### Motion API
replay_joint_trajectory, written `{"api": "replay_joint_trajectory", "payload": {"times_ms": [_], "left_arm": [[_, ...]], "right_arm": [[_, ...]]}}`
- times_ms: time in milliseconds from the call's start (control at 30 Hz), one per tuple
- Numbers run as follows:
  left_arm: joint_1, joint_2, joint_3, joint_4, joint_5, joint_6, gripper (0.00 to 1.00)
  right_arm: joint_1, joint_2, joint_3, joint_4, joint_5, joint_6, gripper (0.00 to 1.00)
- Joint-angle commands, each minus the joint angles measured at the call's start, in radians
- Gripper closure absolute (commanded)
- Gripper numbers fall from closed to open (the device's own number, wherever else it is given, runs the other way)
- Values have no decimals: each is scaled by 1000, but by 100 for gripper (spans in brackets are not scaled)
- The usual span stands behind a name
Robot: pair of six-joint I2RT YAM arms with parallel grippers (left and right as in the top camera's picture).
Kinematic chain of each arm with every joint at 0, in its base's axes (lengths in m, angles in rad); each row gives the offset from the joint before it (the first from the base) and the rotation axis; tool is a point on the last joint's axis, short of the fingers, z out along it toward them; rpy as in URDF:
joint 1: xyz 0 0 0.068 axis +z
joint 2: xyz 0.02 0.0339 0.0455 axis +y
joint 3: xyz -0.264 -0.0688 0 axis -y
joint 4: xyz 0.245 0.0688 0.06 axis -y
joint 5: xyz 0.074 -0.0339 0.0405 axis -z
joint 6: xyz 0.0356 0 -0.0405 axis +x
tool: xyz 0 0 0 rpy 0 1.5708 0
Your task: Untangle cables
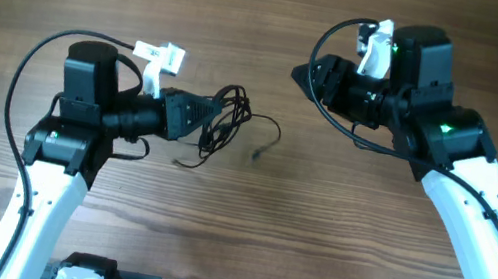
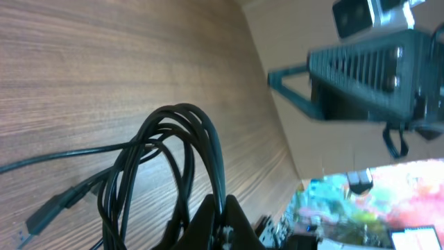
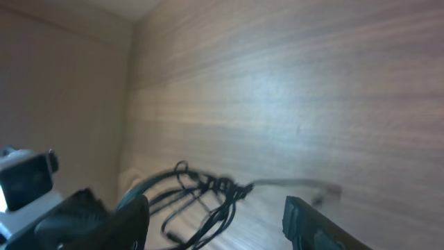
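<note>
Holding the tangle is the step in hand: the cables [image 1: 232, 117] are clamped in the left pincer [image 1: 204, 118], with strands trailing beyond its tip. The right pincer [image 1: 303, 74] is spread apart, well clear. Next, 1 loose strand should probably be gripped and drawn out.

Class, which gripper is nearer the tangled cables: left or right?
Left. The left gripper is closed on the cables; the right gripper hangs open, apart from them on the other side.
</note>
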Motion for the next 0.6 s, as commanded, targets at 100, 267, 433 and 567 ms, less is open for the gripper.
{"api": "replay_joint_trajectory", "payload": {"times_ms": [100,267,433,567], "left_arm": [[3,-14,14,109,-116,-288,96],[4,-14,14,149,-144,-396,96],[3,-14,14,151,-165,-446,96],[3,-14,14,152,-165,-468,96]], "right_arm": [[87,44,9,-7,-62,112,43],[180,159,9,78,-104,137,49],[233,209,9,220,-113,184,49],[250,247,9,278,-106,225,50]]}}
